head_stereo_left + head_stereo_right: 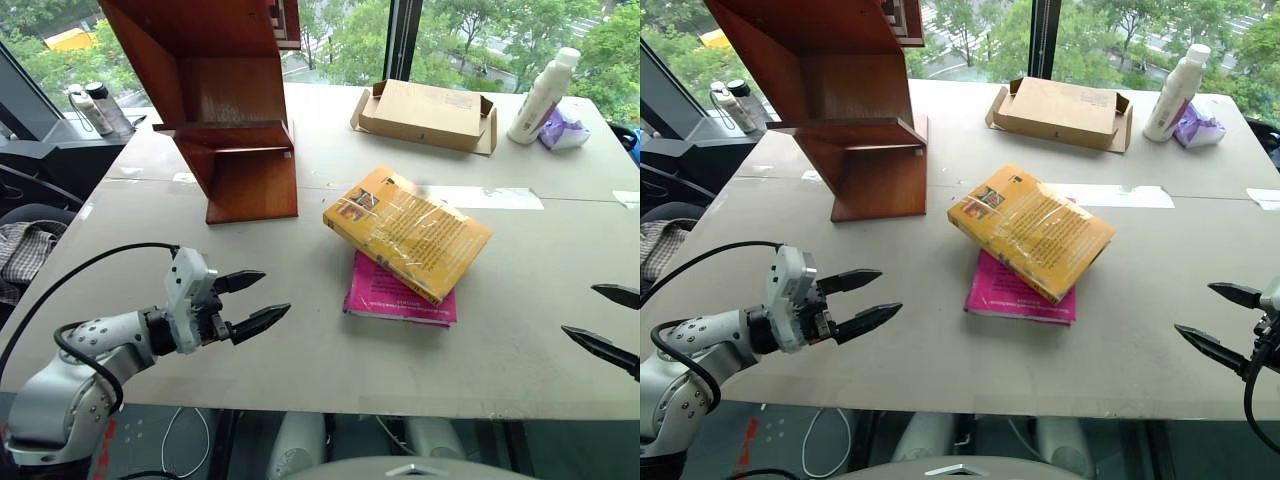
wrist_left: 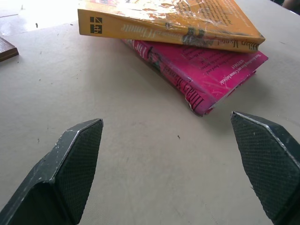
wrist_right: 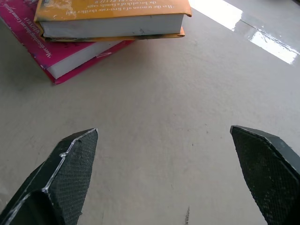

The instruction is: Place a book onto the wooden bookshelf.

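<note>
Book (image 1: 408, 232) and shelf (image 1: 222, 100) wait apart on the table (image 1: 300, 340) as I hold both grippers wide open and empty.

Largest first: the grey table carries the reddish wooden shelf at its far left, standing upright near the window. A cardboard box (image 1: 425, 115) lies at the far side, with a white bottle (image 1: 543, 96) upright to its right. Mid-table, the yellow book in glossy wrap lies tilted on a pink book (image 1: 395, 296), overhanging it. My left gripper (image 1: 252, 302) hovers over the near left edge, fingers spread, pointing toward the books and well short of them. My right gripper (image 1: 1218, 320) hovers at the near right, fingers likewise spread, touching nothing.
</note>
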`<state>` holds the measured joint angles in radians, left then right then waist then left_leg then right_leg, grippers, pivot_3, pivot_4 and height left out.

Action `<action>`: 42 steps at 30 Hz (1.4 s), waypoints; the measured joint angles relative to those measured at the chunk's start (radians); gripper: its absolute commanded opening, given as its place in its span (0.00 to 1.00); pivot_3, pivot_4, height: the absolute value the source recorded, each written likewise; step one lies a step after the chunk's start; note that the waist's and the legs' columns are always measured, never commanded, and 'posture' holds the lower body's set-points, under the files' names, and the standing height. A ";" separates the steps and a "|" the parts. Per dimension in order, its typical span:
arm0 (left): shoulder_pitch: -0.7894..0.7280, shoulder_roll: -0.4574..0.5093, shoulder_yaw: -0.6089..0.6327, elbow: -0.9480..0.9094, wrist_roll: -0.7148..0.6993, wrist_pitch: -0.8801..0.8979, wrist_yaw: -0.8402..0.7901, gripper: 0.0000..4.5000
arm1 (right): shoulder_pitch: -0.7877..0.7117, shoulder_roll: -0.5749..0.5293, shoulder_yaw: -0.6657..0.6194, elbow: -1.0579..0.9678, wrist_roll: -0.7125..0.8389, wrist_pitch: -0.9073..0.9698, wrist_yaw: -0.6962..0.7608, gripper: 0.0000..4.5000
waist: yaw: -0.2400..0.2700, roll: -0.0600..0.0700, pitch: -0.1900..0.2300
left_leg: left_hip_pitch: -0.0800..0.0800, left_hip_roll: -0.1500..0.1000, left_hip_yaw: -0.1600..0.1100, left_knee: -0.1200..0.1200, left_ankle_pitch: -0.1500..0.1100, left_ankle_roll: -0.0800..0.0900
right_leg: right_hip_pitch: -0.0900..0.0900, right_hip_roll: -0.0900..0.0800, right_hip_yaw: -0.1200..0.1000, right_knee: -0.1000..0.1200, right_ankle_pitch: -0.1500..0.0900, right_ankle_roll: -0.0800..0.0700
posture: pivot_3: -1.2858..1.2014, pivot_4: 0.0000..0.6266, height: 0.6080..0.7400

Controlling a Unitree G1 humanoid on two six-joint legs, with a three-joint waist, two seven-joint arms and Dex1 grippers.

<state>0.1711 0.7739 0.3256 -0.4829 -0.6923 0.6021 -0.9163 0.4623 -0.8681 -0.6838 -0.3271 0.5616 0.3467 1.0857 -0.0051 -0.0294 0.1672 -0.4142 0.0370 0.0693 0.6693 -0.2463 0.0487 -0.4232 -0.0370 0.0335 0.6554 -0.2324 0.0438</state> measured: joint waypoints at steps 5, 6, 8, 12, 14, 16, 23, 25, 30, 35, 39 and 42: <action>-0.120 -0.018 -0.037 0.001 -0.020 0.003 0.008 0.99 | -0.077 -0.039 -0.007 -0.127 -0.001 0.152 -0.149 1.00 | 0.001 0.003 0.001 | 0.000 0.000 0.001 0.001 0.000 0.000 | 0.000 0.000 0.001 0.002 0.000 0.000 | 0.52 0.24 1.00; -0.147 -0.017 -0.045 -0.002 -0.024 0.003 0.007 0.99 | -0.112 -0.074 -0.009 -0.198 -0.005 0.213 -0.211 1.00 | -0.001 0.004 0.000 | 0.001 0.000 0.001 0.001 0.000 0.000 | 0.000 0.000 0.002 0.002 0.000 0.000 | 0.52 0.24 1.00; -0.180 -0.017 -0.063 -0.008 -0.040 0.004 0.004 1.00 | -0.254 -0.137 -0.005 -0.293 0.059 0.369 -0.324 0.94 | -0.011 0.003 0.000 | 0.001 0.001 0.002 0.001 0.000 0.000 | 0.000 0.002 0.002 0.002 0.000 0.000 | 0.52 0.24 1.00; -0.204 -0.008 -0.072 -0.012 -0.046 0.003 -0.010 1.00 | -0.449 -0.180 0.103 -0.310 0.167 0.600 -0.460 0.63 | -0.008 0.000 0.001 | -0.001 0.000 0.001 0.000 0.000 0.000 | -0.001 0.002 0.001 0.000 0.000 -0.001 | 0.52 0.24 1.00; -0.204 0.013 -0.081 -0.019 -0.045 -0.003 -0.028 1.00 | -0.537 -0.183 0.217 -0.329 0.180 0.725 -0.548 0.41 | -0.005 0.000 0.001 | -0.001 0.000 0.001 -0.001 0.000 0.000 | -0.001 0.002 0.001 -0.001 0.000 -0.001 | 0.52 0.24 1.00; -0.194 0.023 -0.091 -0.024 -0.036 -0.019 -0.048 1.00 | -0.591 -0.180 0.330 -0.331 0.168 0.822 -0.624 0.18 | -0.001 0.000 0.001 | -0.003 0.000 0.002 -0.001 0.000 0.000 | -0.001 0.001 0.001 -0.003 0.000 -0.001 | 0.52 0.24 1.00; -0.125 0.032 -0.102 -0.043 0.007 -0.090 -0.084 1.00 | -0.721 -0.161 0.632 -0.325 0.039 0.903 -0.747 0.02 | -0.007 0.000 0.001 | -0.003 0.000 0.002 -0.001 -0.001 0.001 | -0.001 0.000 0.001 -0.005 0.001 -0.001 | 0.52 0.24 1.00; -0.110 0.031 -0.100 -0.047 0.013 -0.096 -0.081 1.00 | -0.775 -0.114 0.694 -0.311 0.014 0.904 -0.754 0.02 | -0.008 0.000 0.001 | -0.002 0.000 0.002 -0.001 -0.001 0.001 | -0.001 0.001 0.001 -0.004 0.001 0.000 | 0.52 0.24 1.00; -0.078 0.023 -0.099 -0.053 0.027 -0.107 -0.053 1.00 | -0.874 -0.042 0.816 -0.261 -0.043 0.889 -0.748 0.02 | -0.009 0.000 0.001 | -0.003 0.000 0.003 -0.001 -0.001 0.001 | -0.001 0.003 0.001 -0.004 0.001 0.000 | 0.52 0.24 1.00; -0.065 0.018 -0.098 -0.062 0.034 -0.109 -0.026 1.00 | -0.952 0.016 0.872 -0.232 -0.083 0.884 -0.739 0.02 | -0.008 0.000 0.001 | -0.003 0.000 0.002 -0.001 -0.001 0.001 | -0.001 0.002 0.001 -0.004 0.001 0.000 | 0.52 0.24 1.00; -0.056 0.009 -0.098 -0.074 0.032 -0.102 0.008 1.00 | -0.977 0.055 0.916 -0.206 -0.115 0.867 -0.724 0.02 | -0.009 0.000 0.001 | -0.002 0.000 0.002 -0.001 -0.001 0.001 | -0.001 0.002 0.001 -0.004 0.001 -0.001 | 0.52 0.24 1.00; -0.082 -0.040 -0.095 -0.078 -0.039 -0.004 0.110 1.00 | -0.905 0.057 0.851 -0.201 -0.131 0.750 -0.677 0.02 | -0.007 0.000 0.001 | -0.002 0.000 0.002 -0.001 -0.001 0.001 | -0.001 0.002 0.001 -0.003 0.001 0.000 | 0.52 0.24 1.00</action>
<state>0.0893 0.7341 0.2305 -0.5611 -0.7315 0.5985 -0.8060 -0.4422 -0.8110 0.1670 -0.5279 0.4309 1.0970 0.4091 -0.0118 -0.0291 0.1682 -0.4166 0.0370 0.0717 0.6687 -0.2469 0.0499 -0.4246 -0.0345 0.0341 0.6520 -0.2316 0.0434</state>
